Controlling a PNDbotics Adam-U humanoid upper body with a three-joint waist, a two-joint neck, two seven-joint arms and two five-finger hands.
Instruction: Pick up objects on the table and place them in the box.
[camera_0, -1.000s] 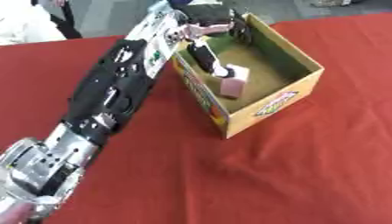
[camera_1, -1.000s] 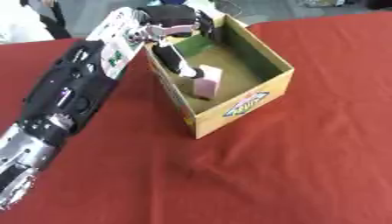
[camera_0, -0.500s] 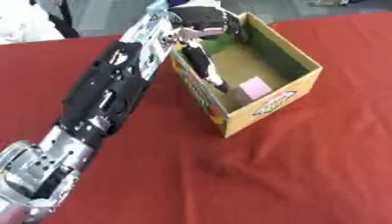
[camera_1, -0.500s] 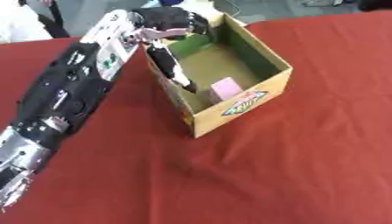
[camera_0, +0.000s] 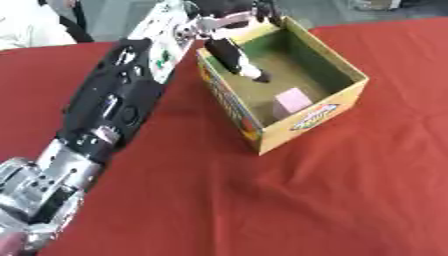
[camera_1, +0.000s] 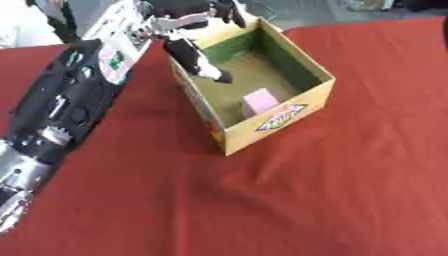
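Left eye view: the left hand (camera_0: 234, 50) is held over the box (camera_0: 325, 114), fingers straight and apart, empty; a pink block (camera_0: 292, 100) lies inside near its front wall.

Red tablecloth (camera_0: 350, 200), plain and unpatterned. Yellow cardboard box (camera_0: 328, 112) with a multicoloured printed logo on its front wall and coloured print along its left side; inner walls green, floor olive-brown. Pale pink block (camera_0: 292, 101) inside the box. Left arm (camera_0: 122, 100) black with silver joints; left hand (camera_0: 238, 56) black.
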